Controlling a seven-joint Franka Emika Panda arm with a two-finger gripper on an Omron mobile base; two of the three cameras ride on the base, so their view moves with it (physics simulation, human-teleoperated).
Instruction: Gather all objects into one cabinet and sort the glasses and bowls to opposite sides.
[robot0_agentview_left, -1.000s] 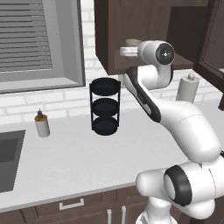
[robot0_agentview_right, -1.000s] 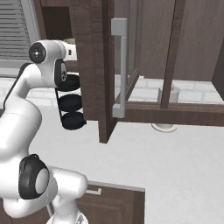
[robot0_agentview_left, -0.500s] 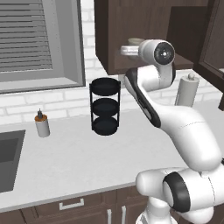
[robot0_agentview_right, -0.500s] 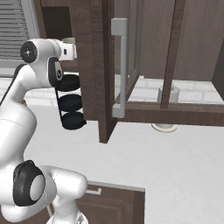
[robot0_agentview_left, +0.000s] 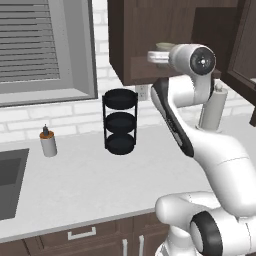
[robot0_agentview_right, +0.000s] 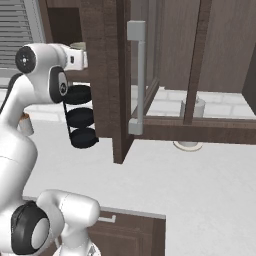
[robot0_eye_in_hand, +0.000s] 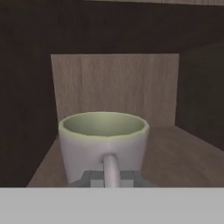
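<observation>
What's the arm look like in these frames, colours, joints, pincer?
The arm has glossy white rounded links, dark grey-black bands and caps at the joints and a dark round disc on the upper joint housing. No loose cables visible. The pincer shows small grey finger tips.

1. The left base view is looking forward from behind the arm's left, well back from the gripper (robot0_agentview_left: 156, 56).
2. The right base view is facing the same black tiered rack (robot0_agentview_right: 80, 122) from the right.
3. The hand view is looking along the fingers, close on the mug (robot0_eye_in_hand: 103, 144).
</observation>
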